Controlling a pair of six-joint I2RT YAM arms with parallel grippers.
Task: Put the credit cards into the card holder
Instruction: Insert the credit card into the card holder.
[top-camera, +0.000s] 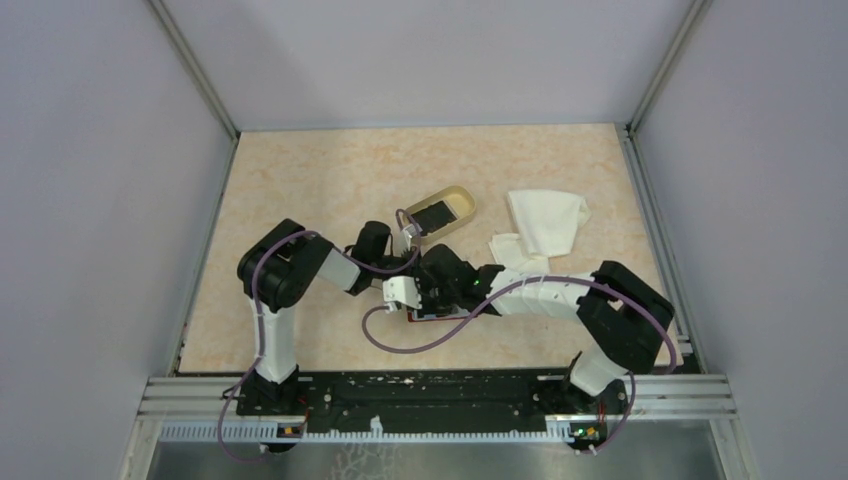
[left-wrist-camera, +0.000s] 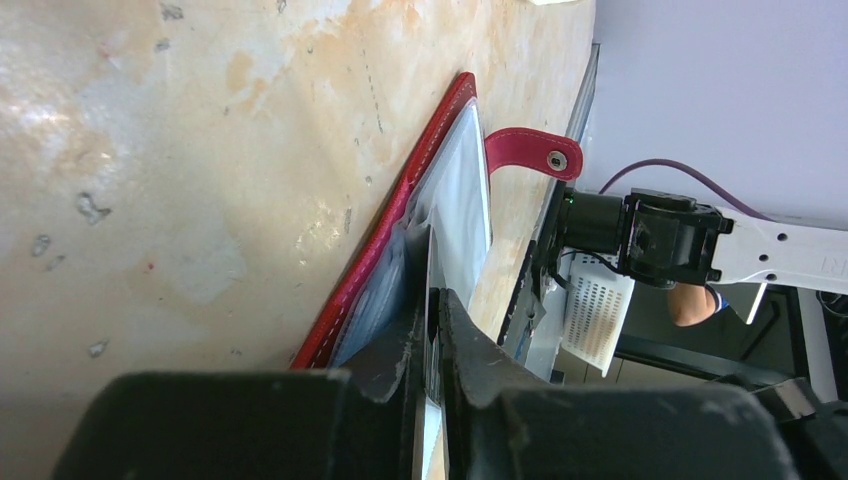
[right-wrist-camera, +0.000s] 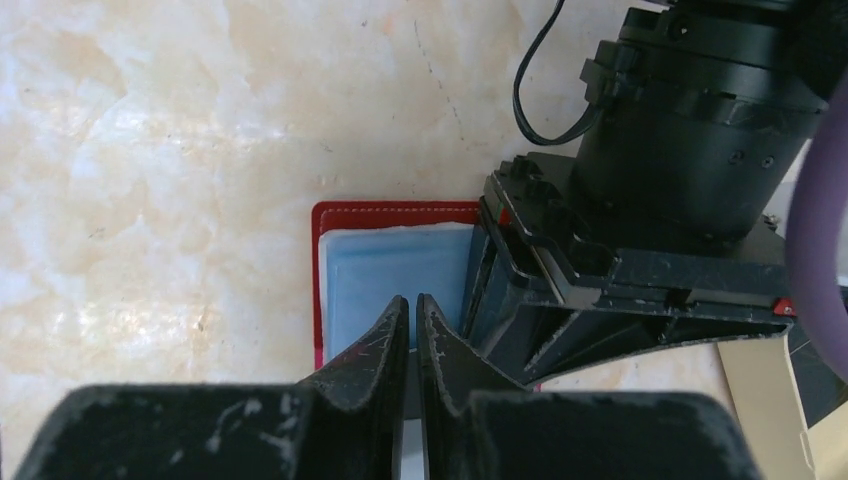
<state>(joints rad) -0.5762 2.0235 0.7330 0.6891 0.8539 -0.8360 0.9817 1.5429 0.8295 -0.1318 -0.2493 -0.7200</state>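
Top view: left arm (top-camera: 330, 265) and right arm (top-camera: 545, 295) are crowding together over the holder (top-camera: 432, 316), which is lying open on the bench (top-camera: 300, 200) near its front edge. A black card (top-camera: 436, 214) is waiting in the tray (top-camera: 462, 203) beyond them. The tips are hidden here. Risk: the arms are working so close that one could knock the other. Left wrist view: left pincer (left-wrist-camera: 432, 320) is almost closed and looks to be pinching a pale card (left-wrist-camera: 430, 260) edge-on. The card's far end is reaching into the holder's clear pocket, and the red edge is running just left of the tips. Risk: a loose or skewed pinch could let the card bow or jam at the pocket lip, or push the unanchored holder along the bench. Right wrist view: right pincer (right-wrist-camera: 412, 315) is nearly closed. I cannot tell whether it is holding anything. It is hanging over a blue card (right-wrist-camera: 390, 265) lying inside the holder, close beside the left pincer's housing. Risk: pressing down here could pinch the pocket shut against the incoming card.
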